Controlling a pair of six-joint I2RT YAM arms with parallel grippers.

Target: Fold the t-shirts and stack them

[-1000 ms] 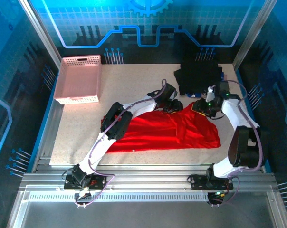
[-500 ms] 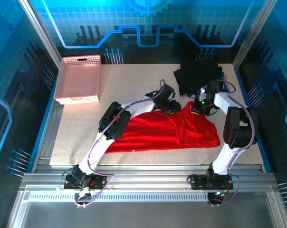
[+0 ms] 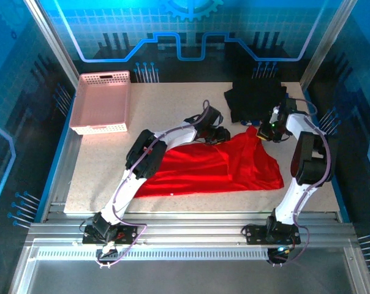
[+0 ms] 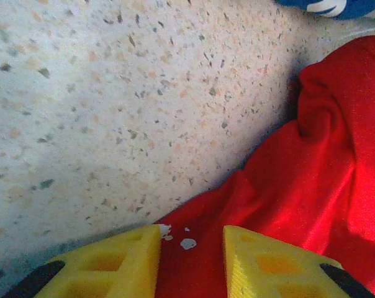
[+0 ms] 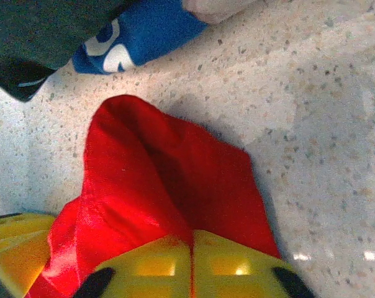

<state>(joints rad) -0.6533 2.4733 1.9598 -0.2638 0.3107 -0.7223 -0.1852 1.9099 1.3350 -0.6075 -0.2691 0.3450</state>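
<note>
1 red t-shirt (image 3: 215, 168) lies spread over the near middle of the table (image 3: 166, 101). Its far right corner is drawn into a peak pinched between the closed fingers of the right gripper (image 5: 192, 239), and the left gripper (image 4: 192, 239) sits at its far edge, 2 fingers a narrow gap apart with red cloth between. Just beyond the peak, 1 black shirt (image 3: 255, 101) lies folded on 1 blue shirt (image 5: 138, 37). The tabletop is pale speckled stone, with 1 pink basket (image 3: 102, 101) at its far left, inside blue-lit panelled walls (image 3: 111, 24).
</note>
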